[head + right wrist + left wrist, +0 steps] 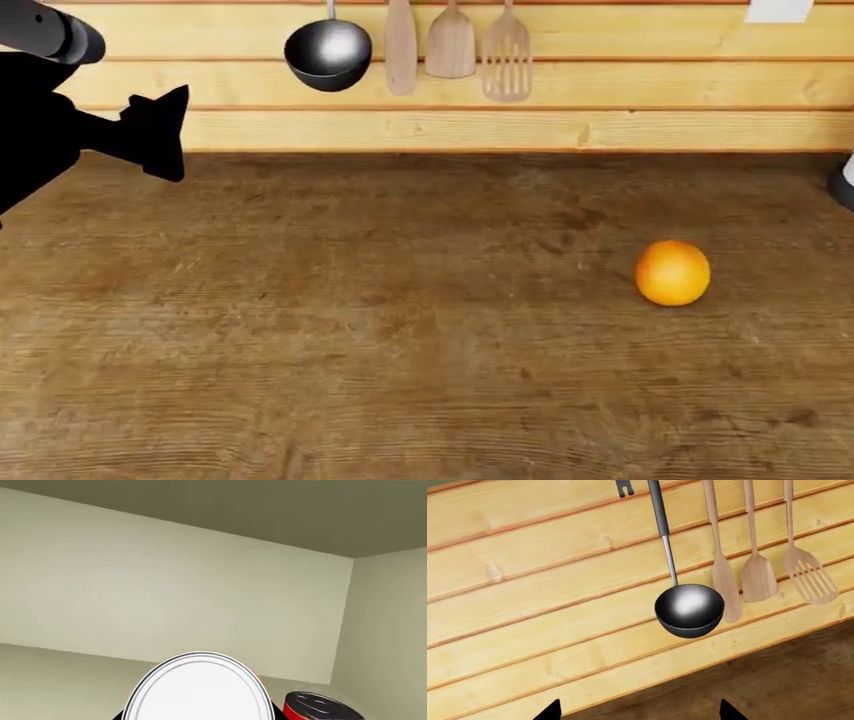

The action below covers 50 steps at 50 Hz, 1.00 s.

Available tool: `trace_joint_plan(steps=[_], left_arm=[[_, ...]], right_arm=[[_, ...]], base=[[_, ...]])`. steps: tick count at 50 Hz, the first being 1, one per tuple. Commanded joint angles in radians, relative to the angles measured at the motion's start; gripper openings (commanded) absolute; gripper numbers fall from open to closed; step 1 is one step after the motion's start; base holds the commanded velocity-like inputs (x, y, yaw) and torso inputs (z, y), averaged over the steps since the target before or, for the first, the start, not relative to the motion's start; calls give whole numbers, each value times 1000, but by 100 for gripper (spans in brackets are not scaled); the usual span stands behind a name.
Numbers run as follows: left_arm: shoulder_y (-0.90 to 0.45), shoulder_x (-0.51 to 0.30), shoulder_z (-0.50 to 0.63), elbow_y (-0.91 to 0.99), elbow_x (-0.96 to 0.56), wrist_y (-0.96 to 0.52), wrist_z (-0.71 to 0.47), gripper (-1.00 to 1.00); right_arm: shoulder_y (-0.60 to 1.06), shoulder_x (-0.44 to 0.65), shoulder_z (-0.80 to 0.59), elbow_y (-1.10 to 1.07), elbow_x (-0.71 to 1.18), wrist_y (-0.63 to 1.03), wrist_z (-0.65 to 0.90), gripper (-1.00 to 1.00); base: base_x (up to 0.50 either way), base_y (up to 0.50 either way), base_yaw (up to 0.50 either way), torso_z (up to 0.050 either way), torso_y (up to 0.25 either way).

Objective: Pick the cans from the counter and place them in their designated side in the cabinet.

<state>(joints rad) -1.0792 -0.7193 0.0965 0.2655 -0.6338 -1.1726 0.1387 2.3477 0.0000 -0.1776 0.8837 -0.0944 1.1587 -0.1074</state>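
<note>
In the right wrist view, a can (pixel 199 690) with a pale silver top and a thin red-and-white edge fills the space between my right gripper's jaws (pixel 199 716). The jaws press against its sides, inside a pale cabinet (pixel 167 590). A second red can (pixel 319 706) with a dark silver top stands on the cabinet floor close beside it, near the side wall. My left gripper (pixel 174 135) is open and empty. It hovers above the counter (pixel 400 330) at the far left, facing the plank wall, and its fingertips (pixel 728 712) are wide apart. My right gripper is out of the head view.
An orange round fruit (pixel 673 272) lies on the counter at the right. A ladle (pixel 327 50), two wooden spatulas (pixel 451 45) and a slotted turner (pixel 506 55) hang on the plank wall (pixel 641 90). A dark object (pixel 843 188) shows at the right edge.
</note>
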Motion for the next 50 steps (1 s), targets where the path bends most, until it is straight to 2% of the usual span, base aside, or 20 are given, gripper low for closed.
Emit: trace_joint_plan(steps=[1,9,13,14,30,50], left_arm=[[5,-2,-5,6,-8,-5,-4,100],[13,-1,-2,-1,-4,8,-4,100],[18,-6,-11,9,-11,4,-6,100],[19,-6,-11,10,-12,3,-6,100],[16,-5,-5,-1,-9,19,-3,100],[22,-11,-14,8,-20,16,-7,100]], right_arm=[[8,0,-11,2,-3,-12,-3,-100],[8,0,-8,33,7,-25,4,-100],[8,0,11,65,-13,55,7,-100],[8,0,13,66,-20,64,1,100],[8,0,-6,46,-46,93,-43,100],[8,0,-33,78,57,-3,38,100]], base=[[340,1,0,0,0],[297,1,0,0,1],[0,0,0,0,3],[0,0,0,0,0],[0,0,0,0,0],[-39,0,0,0,1]])
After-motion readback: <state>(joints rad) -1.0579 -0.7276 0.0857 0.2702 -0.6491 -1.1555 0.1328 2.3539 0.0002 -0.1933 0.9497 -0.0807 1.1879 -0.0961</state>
